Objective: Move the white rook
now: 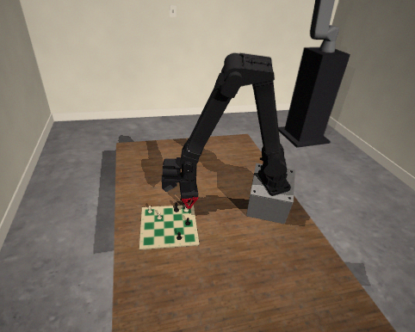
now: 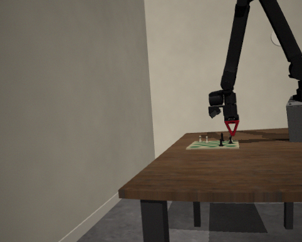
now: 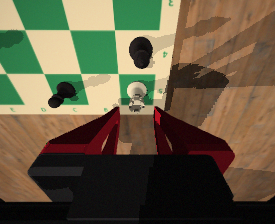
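Observation:
The white rook (image 3: 136, 92) stands upright on the green corner square by the board's edge, in the row marked 5. My gripper (image 3: 136, 111) hangs straight above it, and its red fingers stand apart on either side of the rook without pressing it. The gripper is open. In the top view the gripper (image 1: 189, 203) is at the far right corner of the green and cream board (image 1: 169, 226). In the exterior view the gripper (image 2: 232, 131) points down over the board (image 2: 213, 145).
A black piece (image 3: 140, 51) stands on the square just beyond the rook, and another black piece (image 3: 60, 93) two squares to its left. Two white pieces (image 1: 154, 212) stand at the board's far left. The grey arm base (image 1: 270, 202) sits to the right on the table.

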